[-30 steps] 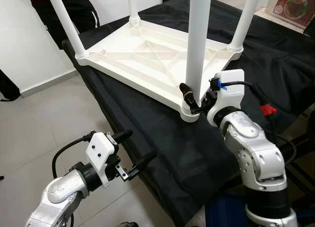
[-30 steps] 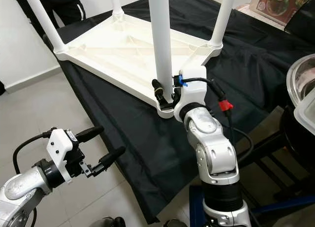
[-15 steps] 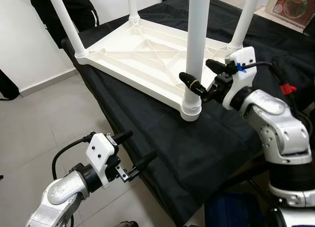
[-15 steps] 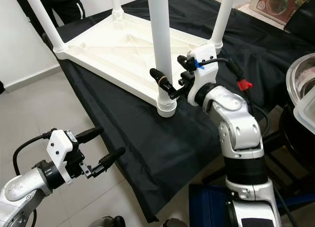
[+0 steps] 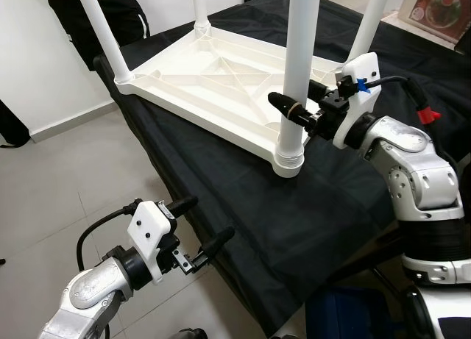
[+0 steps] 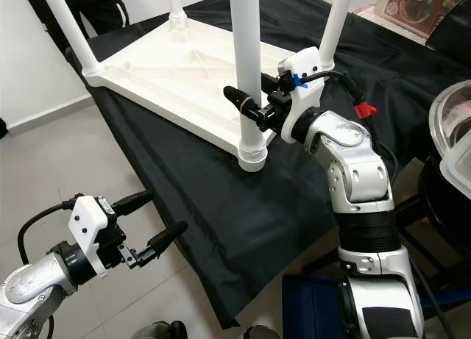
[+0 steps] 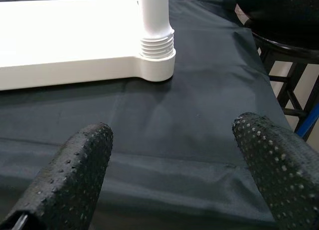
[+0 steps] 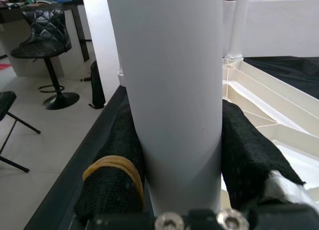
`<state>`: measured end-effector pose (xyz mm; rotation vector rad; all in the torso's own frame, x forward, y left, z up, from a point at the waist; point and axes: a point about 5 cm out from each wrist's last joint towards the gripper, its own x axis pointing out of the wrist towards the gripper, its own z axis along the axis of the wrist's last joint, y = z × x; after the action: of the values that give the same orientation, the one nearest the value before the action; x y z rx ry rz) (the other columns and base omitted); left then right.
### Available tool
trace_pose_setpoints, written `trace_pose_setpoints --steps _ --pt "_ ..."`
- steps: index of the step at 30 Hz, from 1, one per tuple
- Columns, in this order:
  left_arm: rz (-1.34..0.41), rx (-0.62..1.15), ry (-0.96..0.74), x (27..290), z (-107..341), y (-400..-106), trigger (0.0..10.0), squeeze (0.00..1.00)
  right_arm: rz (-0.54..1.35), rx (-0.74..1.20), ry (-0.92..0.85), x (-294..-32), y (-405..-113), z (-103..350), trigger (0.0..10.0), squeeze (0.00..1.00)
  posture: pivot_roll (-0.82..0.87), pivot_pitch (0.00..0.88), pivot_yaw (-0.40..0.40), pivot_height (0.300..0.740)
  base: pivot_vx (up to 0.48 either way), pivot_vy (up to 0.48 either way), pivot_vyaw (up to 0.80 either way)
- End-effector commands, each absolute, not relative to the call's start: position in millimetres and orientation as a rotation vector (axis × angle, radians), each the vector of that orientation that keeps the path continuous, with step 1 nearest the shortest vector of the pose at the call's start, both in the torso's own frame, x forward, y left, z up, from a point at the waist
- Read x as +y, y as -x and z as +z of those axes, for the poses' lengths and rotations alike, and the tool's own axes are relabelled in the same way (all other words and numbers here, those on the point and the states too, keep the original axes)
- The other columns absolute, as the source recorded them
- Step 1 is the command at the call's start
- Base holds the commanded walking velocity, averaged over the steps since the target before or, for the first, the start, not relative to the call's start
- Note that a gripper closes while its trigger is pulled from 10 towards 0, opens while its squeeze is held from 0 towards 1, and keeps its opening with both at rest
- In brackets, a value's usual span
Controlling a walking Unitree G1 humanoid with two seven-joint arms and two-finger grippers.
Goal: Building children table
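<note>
- Nearest to me, my left gripper (image 5: 197,232) hangs low over the pale tiled floor (image 5: 51,184), just off the edge of the draped bench, its two long black fingers spread apart and holding nothing; through the left wrist view I see their dimpled rubber pads (image 7: 75,177).
- The black cloth (image 5: 250,207) over the bench is thin and slightly shiny, wrinkled, and falls over the near edge.
- On that cloth lies the white plastic table top (image 5: 213,85), turned upside down, its ribbed underside facing up.
- Round white legs stand upright from its corners; the near leg (image 5: 298,67) is a smooth tube seated in a ridged corner socket (image 5: 290,161).
- My right gripper (image 5: 300,107) is clamped on the near leg a little above the socket, one finger on each side.
- One finger carries a yellow rubber band (image 8: 115,170).
- Beyond the far corner stands a person in dark trousers (image 5: 77,23).
</note>
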<state>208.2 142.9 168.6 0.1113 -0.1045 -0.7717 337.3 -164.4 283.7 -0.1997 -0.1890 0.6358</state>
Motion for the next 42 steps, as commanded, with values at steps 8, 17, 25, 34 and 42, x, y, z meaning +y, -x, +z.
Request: trace_pose_setpoints --steps 8,17,25,34,42 --pt "-0.783 -0.095 -0.111 141.0 167.1 -205.8 10.0 0.0 0.3 -0.109 0.167 -179.1 -330.0 261.3 0.0 0.0 -0.02 0.207 -0.011 0.74 0.0 0.0 0.0" --pt "-0.785 -0.097 -0.107 139.2 166.2 -205.7 10.0 0.0 0.107 -0.025 0.14 -176.3 -318.6 237.0 0.0 0.0 -0.02 0.202 -0.015 0.74 0.0 0.0 0.0" --pt "-0.786 -0.099 -0.108 139.4 165.9 -206.3 10.0 0.0 0.016 0.027 0.163 -171.2 -308.5 226.8 0.0 0.0 -0.02 0.199 -0.017 0.74 0.0 0.0 0.0" --pt "-0.788 -0.101 -0.105 138.1 165.9 -206.7 10.0 0.0 -0.022 0.026 0.155 -169.0 -306.7 231.3 10.0 0.0 -0.03 0.199 -0.014 0.74 0.0 0.0 0.0" --pt "-0.79 -0.102 -0.103 137.5 166.1 -206.8 10.0 0.0 -0.025 0.005 0.14 -171.0 -305.0 238.8 10.0 1.0 -0.02 0.2 -0.012 0.74 0.0 0.0 0.0"
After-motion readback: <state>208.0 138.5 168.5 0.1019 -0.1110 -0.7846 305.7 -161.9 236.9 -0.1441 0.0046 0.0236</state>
